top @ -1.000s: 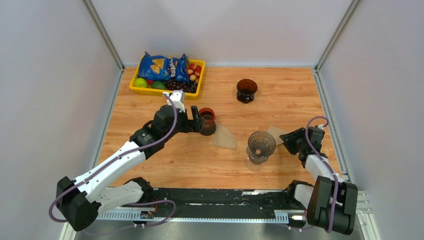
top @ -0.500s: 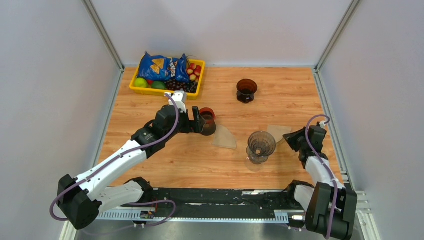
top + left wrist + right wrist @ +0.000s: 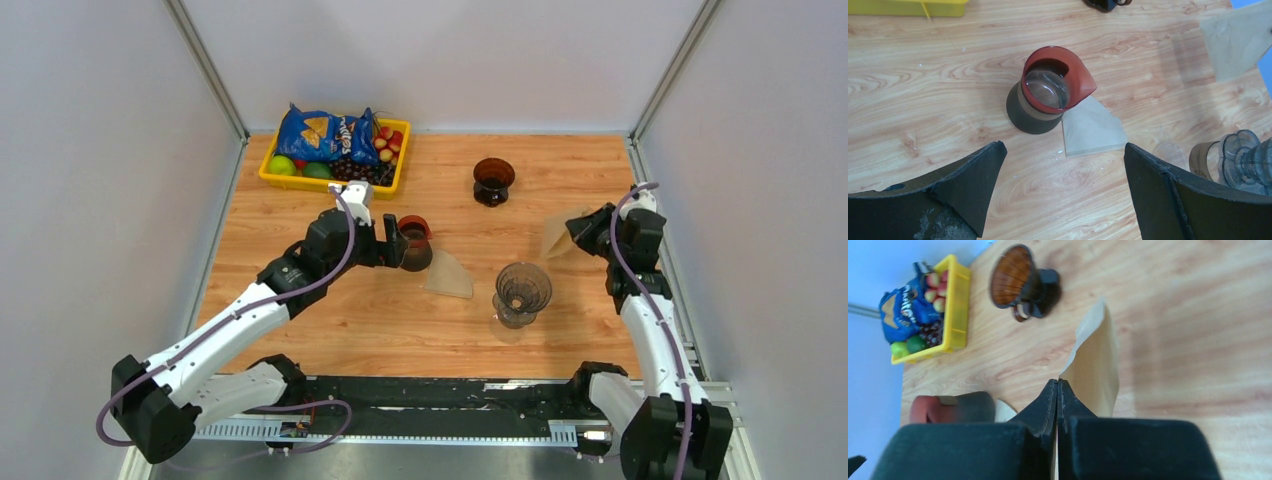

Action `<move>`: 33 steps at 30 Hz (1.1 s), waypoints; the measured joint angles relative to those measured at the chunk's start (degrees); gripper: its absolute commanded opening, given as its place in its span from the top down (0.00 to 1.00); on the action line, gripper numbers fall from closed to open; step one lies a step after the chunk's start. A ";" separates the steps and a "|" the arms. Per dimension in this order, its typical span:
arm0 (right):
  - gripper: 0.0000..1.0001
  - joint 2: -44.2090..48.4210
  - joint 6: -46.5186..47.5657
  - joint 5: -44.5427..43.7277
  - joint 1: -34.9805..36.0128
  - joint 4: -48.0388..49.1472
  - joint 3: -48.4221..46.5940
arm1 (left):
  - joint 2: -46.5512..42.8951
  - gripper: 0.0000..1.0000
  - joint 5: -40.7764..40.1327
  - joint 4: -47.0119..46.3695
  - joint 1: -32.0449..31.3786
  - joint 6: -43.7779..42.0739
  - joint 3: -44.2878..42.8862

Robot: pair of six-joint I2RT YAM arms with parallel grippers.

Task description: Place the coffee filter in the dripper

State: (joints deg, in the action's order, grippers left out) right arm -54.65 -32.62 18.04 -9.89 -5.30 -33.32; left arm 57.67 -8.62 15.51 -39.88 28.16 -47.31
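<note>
My right gripper (image 3: 583, 227) (image 3: 1057, 385) is shut on a brown paper coffee filter (image 3: 556, 236) (image 3: 1094, 366) and holds it in the air at the right, behind and right of the clear dripper (image 3: 522, 292). A second filter (image 3: 449, 275) (image 3: 1092, 128) lies flat on the table beside a dark carafe with a red rim (image 3: 414, 242) (image 3: 1049, 91). My left gripper (image 3: 397, 243) (image 3: 1063, 165) is open and empty, just left of the carafe. A brown dripper (image 3: 493, 181) (image 3: 1020, 282) stands at the back. The held filter also shows in the left wrist view (image 3: 1240, 36).
A yellow tray (image 3: 276, 178) with a blue chip bag (image 3: 322, 136) and fruit stands at the back left. The clear dripper also shows at the right edge of the left wrist view (image 3: 1240, 160). Grey walls enclose the wooden table (image 3: 300, 330).
My right gripper has risen and moved toward the back with the filter, lifting it off the table beside the clear dripper. The left arm has barely moved.
</note>
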 measured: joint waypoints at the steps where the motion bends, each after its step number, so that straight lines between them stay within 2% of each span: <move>1: 1.00 0.15 1.16 -1.11 1.84 -1.42 -2.54 | -0.22 0.00 -0.02 0.02 0.00 -0.44 -0.24; 6: 1.00 -0.33 4.02 -7.19 9.07 -6.08 -12.85 | -0.33 0.00 1.09 0.20 0.00 -3.02 -3.67; 11: 1.00 -3.13 3.50 -14.25 19.78 -7.85 -22.01 | 1.01 0.00 2.16 -0.15 0.00 -5.07 -11.06; 18: 1.00 -8.92 -1.22 -25.27 34.51 -9.77 -28.81 | 8.24 0.00 7.98 -5.27 -0.37 -7.89 -18.32; 21: 1.00 -12.76 -4.04 -28.83 40.41 -10.40 -31.47 | 12.83 0.00 6.91 -7.10 -2.64 -9.27 -19.30; 26: 1.00 -18.10 -8.39 -32.13 45.31 -11.34 -33.57 | 19.78 0.00 0.87 -9.27 -7.93 -11.63 -19.56; 33: 1.00 -20.63 -12.22 -33.51 48.17 -12.13 -34.25 | 22.25 0.00 -1.86 -16.22 -8.41 -11.39 -17.11</move>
State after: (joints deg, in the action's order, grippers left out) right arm -75.29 -44.84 -15.46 38.28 -17.43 -67.57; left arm 79.92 -10.48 -0.71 -48.29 16.78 -64.42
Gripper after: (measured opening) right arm 0.004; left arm 0.998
